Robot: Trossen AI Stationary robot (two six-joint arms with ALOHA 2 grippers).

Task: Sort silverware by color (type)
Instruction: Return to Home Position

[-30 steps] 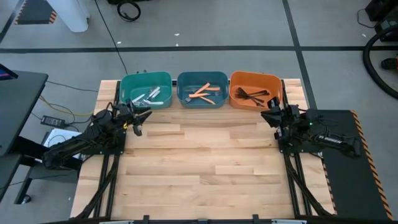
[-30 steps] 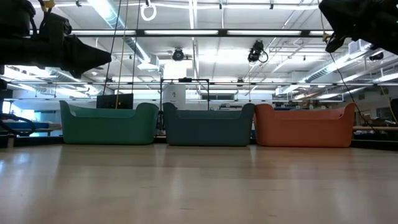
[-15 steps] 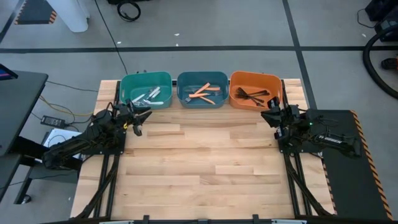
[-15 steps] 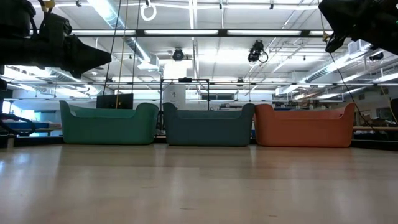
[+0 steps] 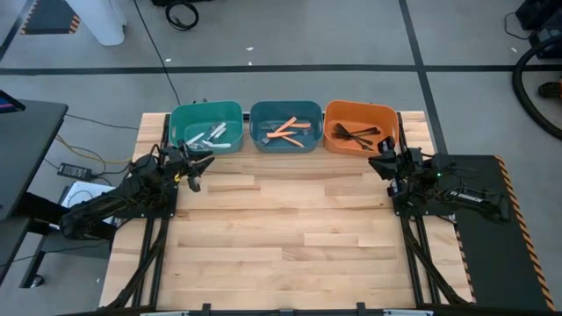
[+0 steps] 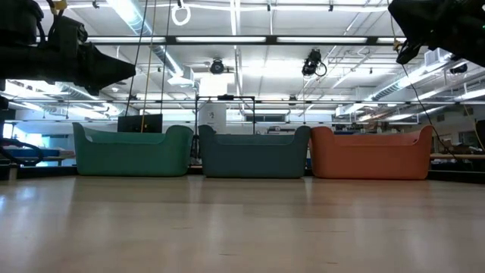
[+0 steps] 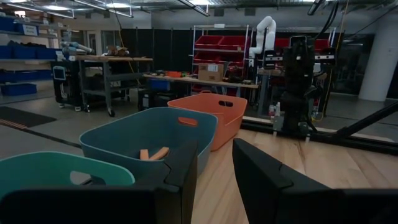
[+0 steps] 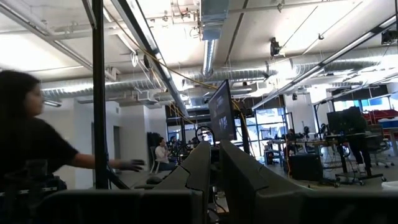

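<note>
Three bins stand in a row at the table's far edge. The teal bin (image 5: 205, 127) holds silver forks (image 5: 208, 136). Orange-handled forks (image 5: 287, 132) lie in the blue bin (image 5: 285, 127), and black forks (image 5: 355, 134) in the orange bin (image 5: 360, 127). My left gripper (image 5: 200, 162) hovers near the teal bin's near left corner, open, holding nothing (image 7: 215, 163). My right gripper (image 5: 381, 161) hovers by the orange bin's near right corner; its fingers stand a narrow gap apart (image 8: 215, 163) and are empty.
Bare wooden table top (image 5: 281, 228) stretches from the bins to the near edge. In the right wrist view a person (image 8: 28, 134) stands in the room beyond the table, one hand (image 8: 132, 165) reaching out. Shelves and workbenches fill the room behind.
</note>
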